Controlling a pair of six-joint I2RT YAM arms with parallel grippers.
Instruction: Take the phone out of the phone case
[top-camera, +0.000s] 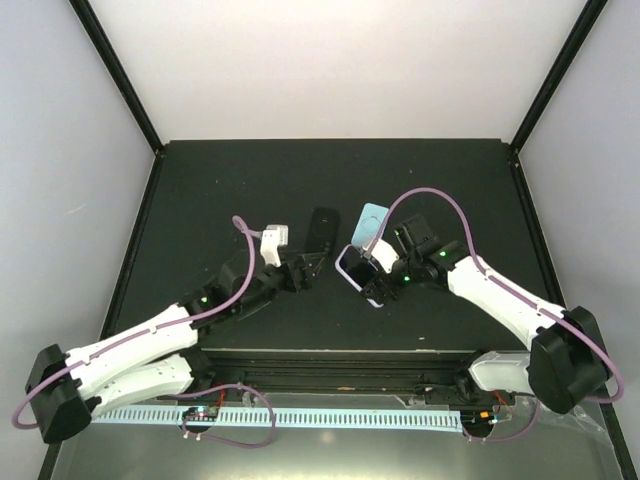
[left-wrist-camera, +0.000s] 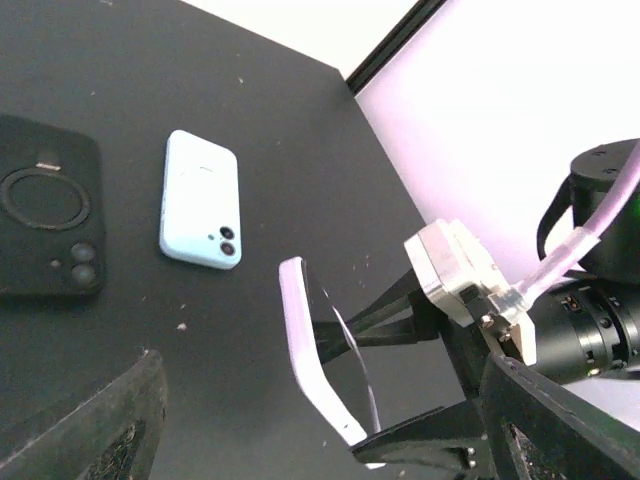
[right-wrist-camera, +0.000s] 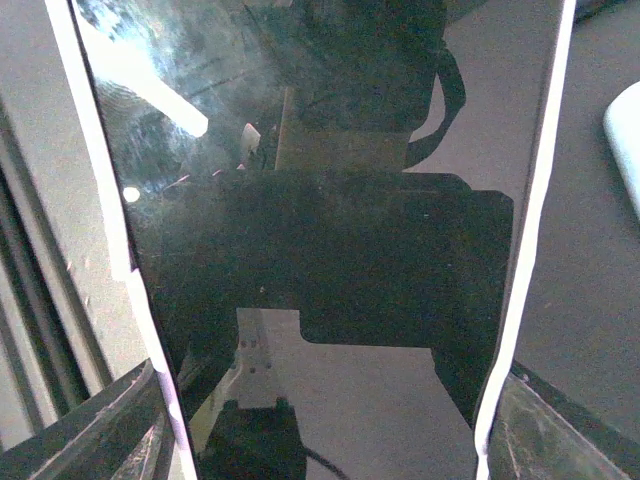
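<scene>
Top external view: the desk (top-camera: 200, 190) carries both arms at its near edge. All the things sit in its middle band.
Right claw (top-camera: 378, 272): clamped across the width of the phone (right-wrist-camera: 330, 250), one finger on each long edge. It holds the phone raised off the desk.
Left claw (top-camera: 298, 268): fingers well apart with nothing between them. It sits just left of the held phone, near the near end of a black case (top-camera: 320, 233).
Phone location: in the right claw, between the two claws, seated in its phone case (left-wrist-camera: 305, 350). The lavender rim of the case frames the screen on both long sides.
Phone long axis: in the top external view it runs diagonally, from far-left to near-right.
Phone facing: the screen faces the right wrist camera and fills that view. The left wrist camera sees the phone nearly edge-on, with the case rim presented toward it.
Key relation: the phone lies to the right of the left claw and directly ahead of its open fingers, apart from them.
Nearer free arm: the left. The right is occupied with the hold.
Judged next move: the left claw closes the gap and takes the case rim while the right claw steadies the phone.
Other items: the black case lies flat on the desk. A light blue phone (top-camera: 373, 222) lies flat beyond the held phone.
</scene>
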